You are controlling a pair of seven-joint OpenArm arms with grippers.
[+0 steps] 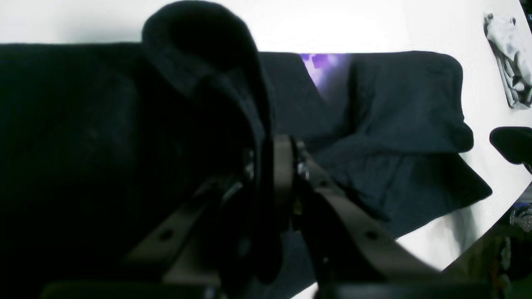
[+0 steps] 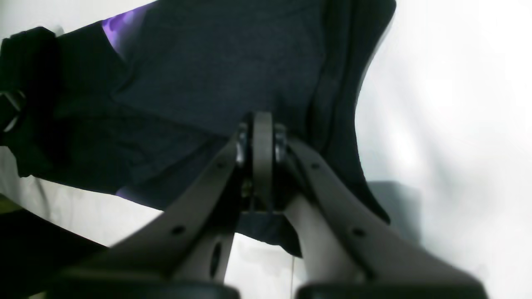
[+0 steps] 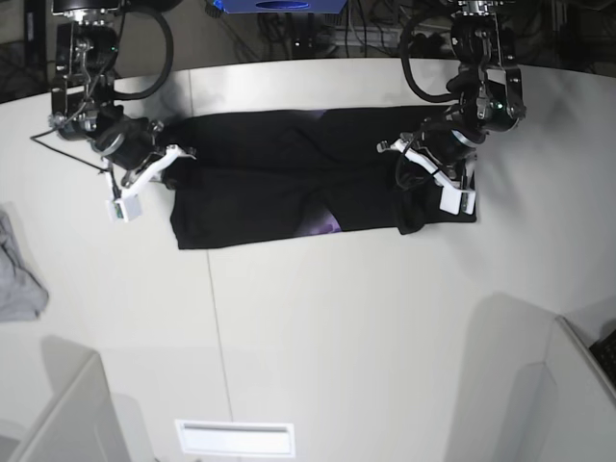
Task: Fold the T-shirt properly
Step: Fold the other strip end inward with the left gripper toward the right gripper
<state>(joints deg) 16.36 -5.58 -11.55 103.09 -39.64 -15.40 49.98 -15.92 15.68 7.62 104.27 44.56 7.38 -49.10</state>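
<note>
The black T-shirt lies stretched left to right across the far half of the white table, with a bit of purple print showing at its near edge. My left gripper is over the shirt's right part. In the left wrist view this gripper is shut on a raised fold of the T-shirt that arches over the fingers. My right gripper is at the shirt's left end. In the right wrist view it is shut and empty above the T-shirt, which lies on the table.
A small light-grey cloth lies at the table's left edge and also shows as the grey cloth in the left wrist view. The white table stretches toward the front, with a slot near its front edge. Cables and equipment stand behind the table.
</note>
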